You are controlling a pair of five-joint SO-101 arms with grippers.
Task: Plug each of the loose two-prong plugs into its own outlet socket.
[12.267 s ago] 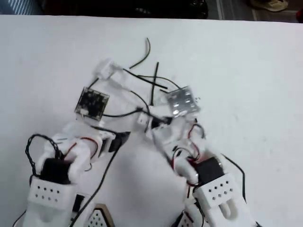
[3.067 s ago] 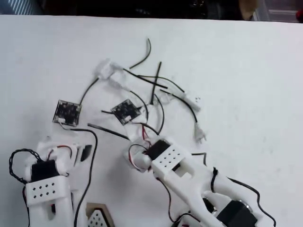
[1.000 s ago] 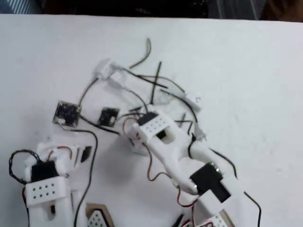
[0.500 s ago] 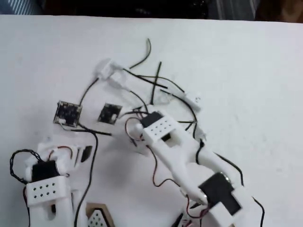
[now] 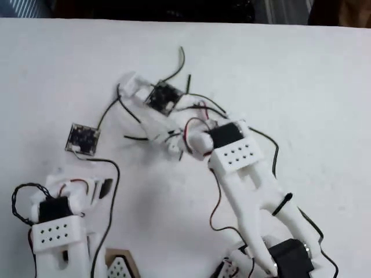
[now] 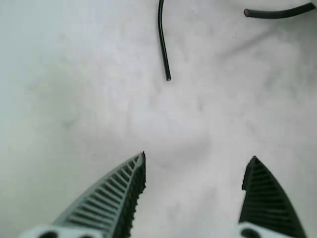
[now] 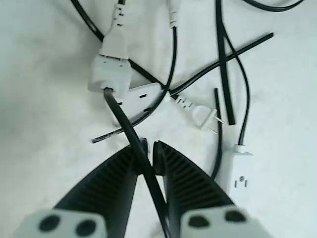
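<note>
My right gripper (image 7: 148, 146) is shut on a black cable (image 7: 124, 121) that runs to a white socket block (image 7: 109, 74). Just beyond its tips lies a loose white two-prong plug (image 7: 203, 116), and a white outlet socket (image 7: 240, 181) lies face up beside it. In the high view the right gripper (image 5: 177, 142) sits in the cable tangle at mid-table. The right arm's wrist camera, a black square board (image 5: 164, 95), is held above the table near a white socket (image 5: 130, 86). My left gripper (image 6: 197, 161) is open over bare table at the near left (image 5: 101, 188).
The left arm's wrist camera, a second black square board (image 5: 81, 138), is held above the table at the left with a cable looping toward the left arm. Loose black cable ends (image 6: 163, 44) lie ahead of the left gripper. Several black cords (image 7: 223, 59) cross beyond the right gripper. The white table (image 5: 313, 87) is bare at the right.
The right arm swung away and to the right with the cable. The right arm's wrist camera went from mid-left up to the white socket at the back. The left arm kept still.
</note>
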